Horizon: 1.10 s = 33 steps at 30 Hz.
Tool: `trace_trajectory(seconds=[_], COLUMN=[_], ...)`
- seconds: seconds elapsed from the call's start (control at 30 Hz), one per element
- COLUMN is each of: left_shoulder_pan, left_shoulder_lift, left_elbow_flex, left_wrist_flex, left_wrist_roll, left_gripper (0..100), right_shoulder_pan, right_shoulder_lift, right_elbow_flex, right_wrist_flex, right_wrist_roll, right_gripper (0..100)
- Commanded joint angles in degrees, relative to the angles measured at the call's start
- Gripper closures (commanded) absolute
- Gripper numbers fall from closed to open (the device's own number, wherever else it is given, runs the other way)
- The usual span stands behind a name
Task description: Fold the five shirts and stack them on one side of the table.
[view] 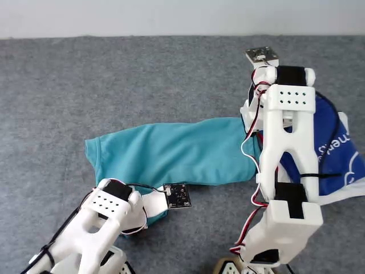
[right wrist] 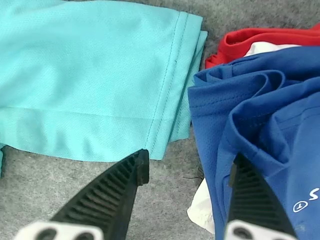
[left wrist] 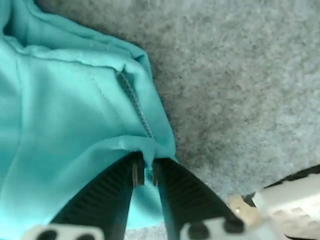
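You're seeing the shirt (view: pixel 171 154) lying across the middle of the table (view: pixel 85 85), its right end just beside the pile (view: pixel 331 142) sitting at the right edge. Your left gripper (left wrist: pixel 144 172) is pinching the shirt's near-left corner. Your right gripper (right wrist: pixel 187 172) is hanging over the gap between shirt and pile.

Left gripper (left wrist: pixel 145 167): 7 o'clock, fingers pinched on teal shirt (left wrist: pixel 65 110) edge. Right gripper (right wrist: pixel 189 165): 3 o'clock, fingers part open, pointing down.
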Motion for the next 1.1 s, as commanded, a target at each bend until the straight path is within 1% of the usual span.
trace_trajectory(seconds=[0.0,0.17,0.23,0.33,0.47,0.6,0.7,0.8,0.93,1.07], left_shoulder_pan=[0.26,-0.53,-3.25,-9.76,-16.79,-21.89,-24.79,-26.02,-25.93,-26.64], left_shoulder_lift=[-1.14,-1.14,-1.14,-1.14,-1.14,-1.14,-1.05,-0.70,-0.70,-1.23], left_elbow_flex=[-1.98,-11.65,-15.78,-20.70,-24.66,-28.62,-30.02,-29.23,-27.74,-27.82], left_wrist_flex=[0.70,10.81,13.45,14.51,14.33,14.24,11.25,8.18,7.56,2.73], left_wrist_roll=[-0.44,-0.44,-0.53,-0.62,-2.64,-3.87,-3.87,-3.87,-3.87,-2.37], left_gripper=[99,99,99,99,99,99,99,99,99,99], right_shoulder_pan=[-0.48,-0.48,-0.48,-0.48,-0.48,-0.48,-0.48,-0.48,-0.48,-0.48], right_shoulder_lift=[-3.47,-3.47,-3.47,-3.47,-3.47,-3.47,-3.47,-3.47,-3.47,-3.47], right_elbow_flex=[-0.26,-0.26,-0.26,-0.26,-0.26,-0.26,-0.26,-0.26,-0.26,-0.26], right_wrist_flex=[2.33,2.33,2.33,2.33,2.33,2.33,2.33,2.33,2.33,2.33], right_wrist_roll=[0.09,0.09,0.09,0.09,0.09,0.09,0.09,0.09,0.09,0.09], right_gripper=[74.2,74.2,74.2,74.2,74.2,74.2,74.2,74.2,74.2,74.2])
